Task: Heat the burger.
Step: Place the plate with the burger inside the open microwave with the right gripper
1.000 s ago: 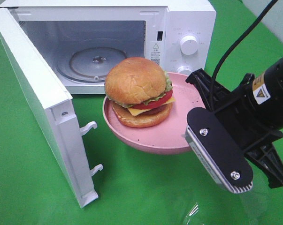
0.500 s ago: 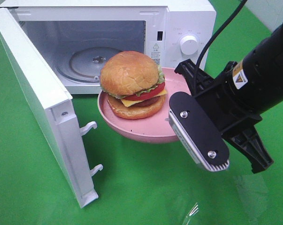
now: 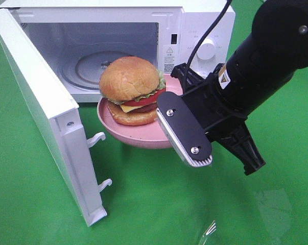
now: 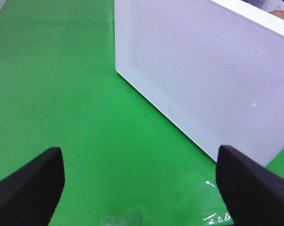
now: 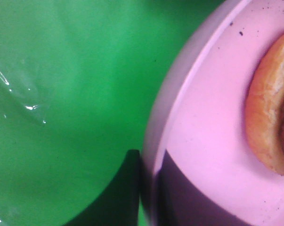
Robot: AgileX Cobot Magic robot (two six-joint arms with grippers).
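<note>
burger (image 3: 131, 89) on pink plate (image 3: 138, 139), mid-frame, not yet inside microwave (image 3: 205, 25)
right gripper (image 3: 166, 104) clenched on plate rim, burger just before open cavity; left gripper (image 4: 142, 183) spread, empty; to do: set in, shut door (image 3: 36, 97), start

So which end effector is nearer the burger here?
Right. The right end effector grips the rim of the pink plate carrying the burger; the left end effector hangs apart, outside the open microwave door.
</note>
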